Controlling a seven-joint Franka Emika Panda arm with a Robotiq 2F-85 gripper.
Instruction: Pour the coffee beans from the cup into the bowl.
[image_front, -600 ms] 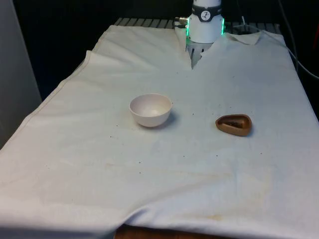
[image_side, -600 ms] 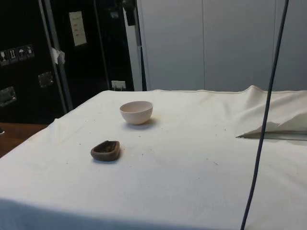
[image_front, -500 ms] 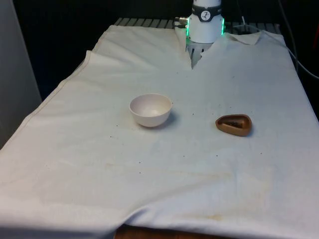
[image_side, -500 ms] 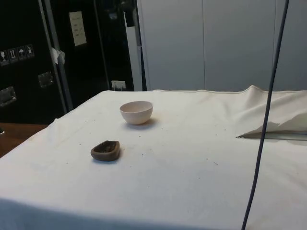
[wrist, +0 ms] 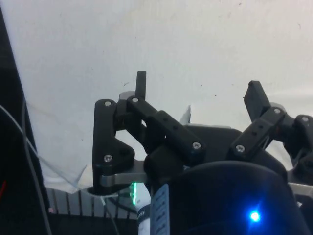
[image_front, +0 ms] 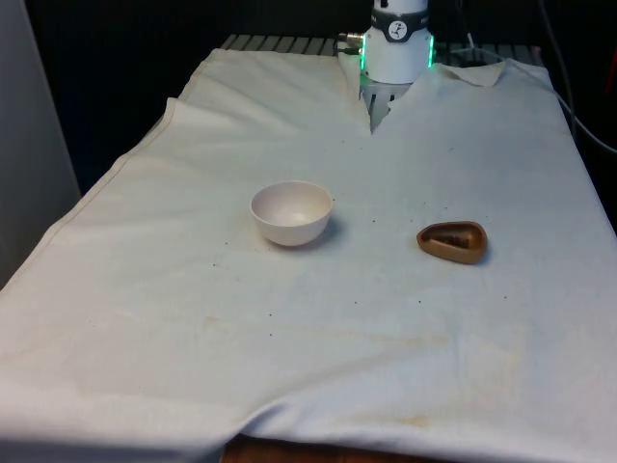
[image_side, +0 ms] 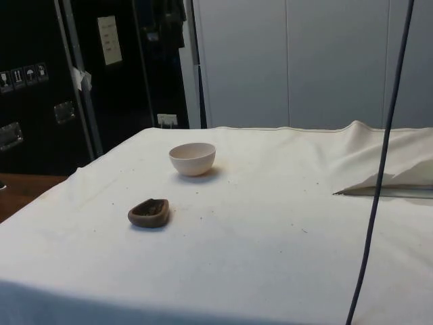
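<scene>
In the front view, the white bowl (image_front: 292,212) and the brown cup (image_front: 452,241) stand well apart on the worktop (image_front: 193,318). In the side view, beans lie inside the cup (image_side: 149,212). In the wrist view, my end effector (wrist: 198,90) is open and empty above the cloth, neither one near it.

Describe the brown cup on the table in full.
The cup is a small, shallow brown vessel, wood-like, with a rounded, roughly triangular rim. It sits upright on the white cloth, holding dark coffee beans. It stands apart from the white bowl, to the front view's right of it. Nothing touches it but the cloth.
</scene>
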